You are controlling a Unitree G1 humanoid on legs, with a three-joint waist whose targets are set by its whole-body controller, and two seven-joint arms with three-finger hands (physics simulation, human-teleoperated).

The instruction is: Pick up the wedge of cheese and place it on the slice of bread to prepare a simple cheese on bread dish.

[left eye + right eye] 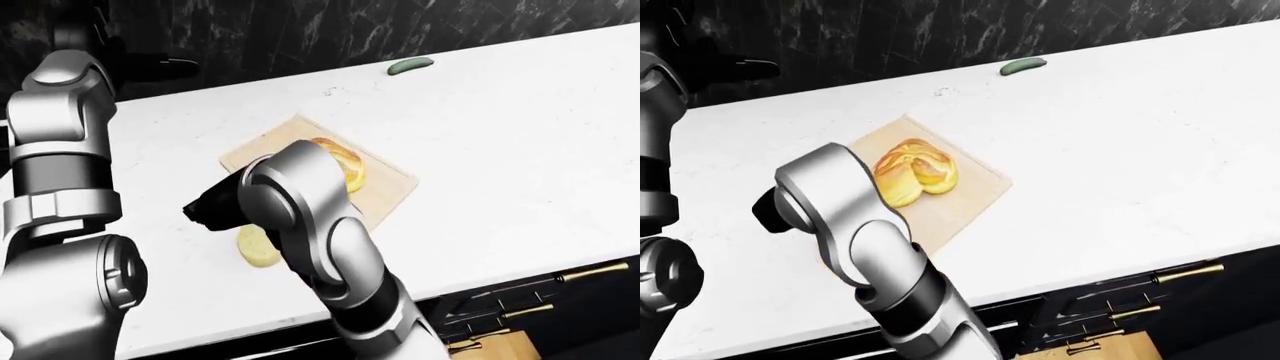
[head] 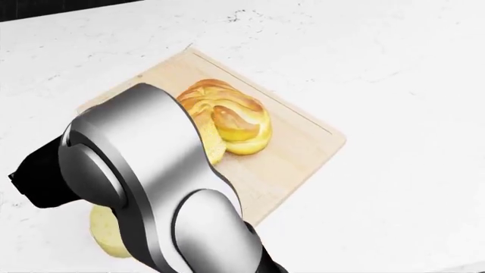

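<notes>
Arm over board and bread
A grey arm point(image 2: 152, 187) crosses the board point(image 2: 295, 153) on the white worktop point(image 2: 394, 68); bread point(image 2: 227, 116) lies beside it, cheese point(image 2: 106, 233) below.

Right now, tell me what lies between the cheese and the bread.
In the head view the right arm crosses over that stretch, covering part of the cheese, the bread and the board.
</notes>
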